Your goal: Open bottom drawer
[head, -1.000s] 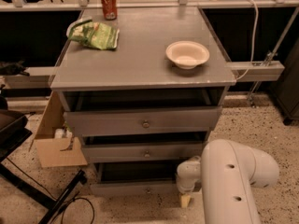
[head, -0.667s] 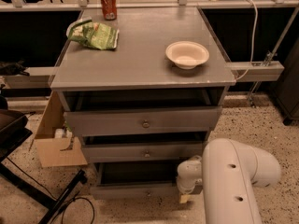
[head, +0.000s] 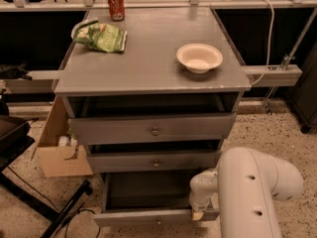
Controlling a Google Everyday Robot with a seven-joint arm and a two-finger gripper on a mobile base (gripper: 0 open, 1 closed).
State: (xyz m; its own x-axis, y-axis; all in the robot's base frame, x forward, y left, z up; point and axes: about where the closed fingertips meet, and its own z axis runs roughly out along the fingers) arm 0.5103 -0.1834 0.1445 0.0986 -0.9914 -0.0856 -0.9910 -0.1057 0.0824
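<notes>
three drawers on this grey cabinet (head: pixel 148 68), and the bottom drawer (head: pixel 130 217) is the one sitting pulled out at the lower middle of the frame with its tray showing, so i'd call the job mostly done. the gripper (head: pixel 199 213) is down at the right end of that drawer's front, well off from the little knob (head: pixel 158 222), and my arm (head: pixel 257 192) fills the lower right corner. can't tell from here whether the gripper is open or closed on anything.

what worries me: any more pull from that corner instead of the centre could skew the drawer and jam it on its runners, or the gripper could just slide off the edge. pull too far and the tray might drop out. also a black stand leg (head: pixel 69 209) sits near the drawer's left corner, so it could snag there.
</notes>
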